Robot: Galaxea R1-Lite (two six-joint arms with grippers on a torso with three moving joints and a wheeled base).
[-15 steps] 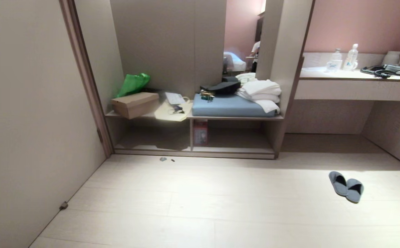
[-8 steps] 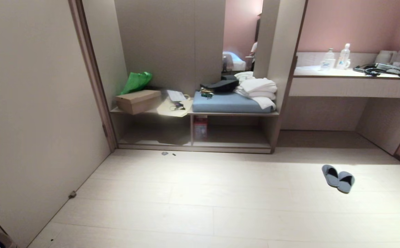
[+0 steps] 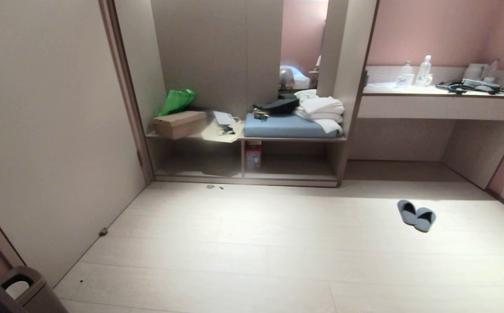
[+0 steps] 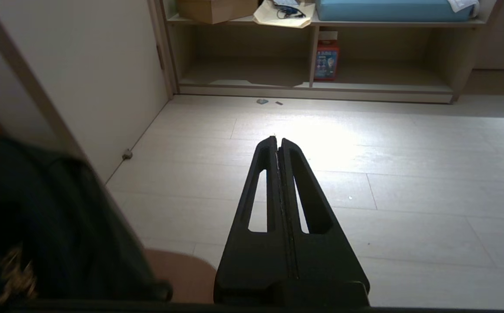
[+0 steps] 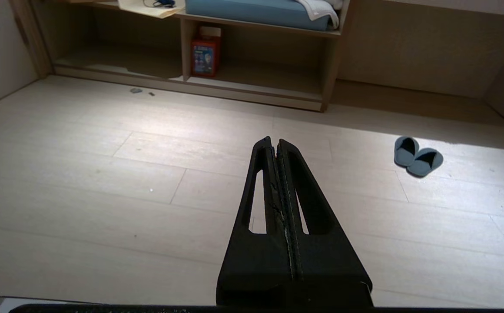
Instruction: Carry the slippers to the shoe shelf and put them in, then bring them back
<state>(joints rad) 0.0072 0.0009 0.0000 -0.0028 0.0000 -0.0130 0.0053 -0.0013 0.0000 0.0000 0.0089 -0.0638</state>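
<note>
The slippers (image 3: 416, 215), a grey-blue pair, lie side by side on the pale floor at the right, also seen in the right wrist view (image 5: 417, 155). The shoe shelf (image 3: 200, 167) is a low open cubby under the taupe bench, far ahead at the left and apart from the slippers. My left gripper (image 4: 278, 140) hangs shut and empty over bare floor, facing the bench. The right gripper (image 5: 274, 141) is shut too, holds nothing, and sits well short of the slippers. Neither arm shows in the head view.
A red box (image 3: 253, 155) stands in the cubby beside the divider. On the bench lie a cardboard box (image 3: 179, 124), a blue cushion (image 3: 284, 127) and white towels (image 3: 321, 111). A desk counter (image 3: 443, 106) is at the right, a door panel (image 3: 52, 143) and a bin (image 3: 21, 284) at the left.
The whole picture has shifted: bench and slippers now look smaller and farther, and a bin has come into view at the lower left. The slippers lie as before.
</note>
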